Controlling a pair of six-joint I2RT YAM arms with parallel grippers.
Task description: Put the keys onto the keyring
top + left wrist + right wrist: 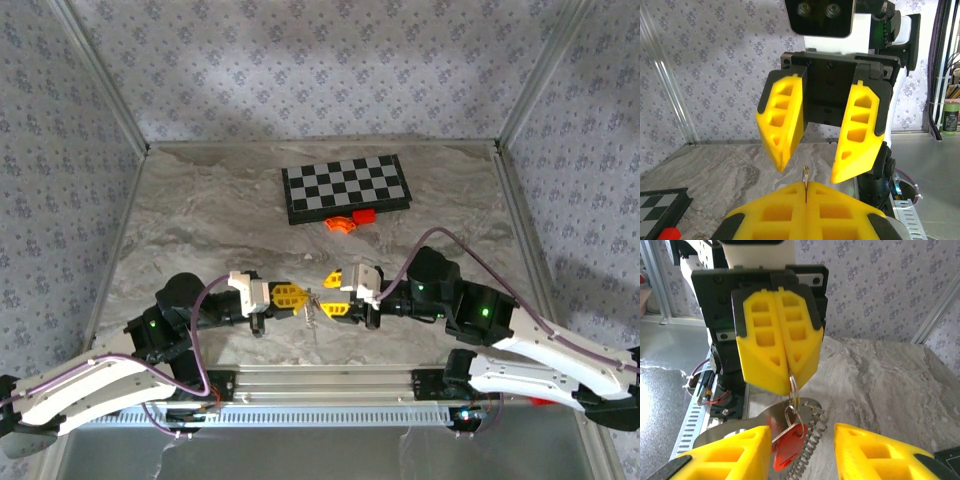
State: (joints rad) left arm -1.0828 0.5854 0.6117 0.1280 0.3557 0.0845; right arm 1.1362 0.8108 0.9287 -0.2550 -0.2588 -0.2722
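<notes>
The left gripper (790, 377) has its yellow jaws closed flat together, pinching the top of the small silvery metal oval keyring (794, 390), which hangs from the fingertips. The tiny key (789, 449) with a red plastic head sits directly beneath the keyring and against it; whether it is threaded on cannot be told. A thin beaded chain (809, 452) hangs beside the key.

The right gripper (809, 171) has its jaws apart and empty, tips facing the left gripper on either side of the keyring.

Reference: the black-and-white chessboard (346, 188) on the grey marbled table (200, 220). Both grippers meet well apart from the chessboard, on its near side toward the arm bases. A small orange curved piece (342, 224) and a red rectangular block (364, 215) lie just beside its near edge.
</notes>
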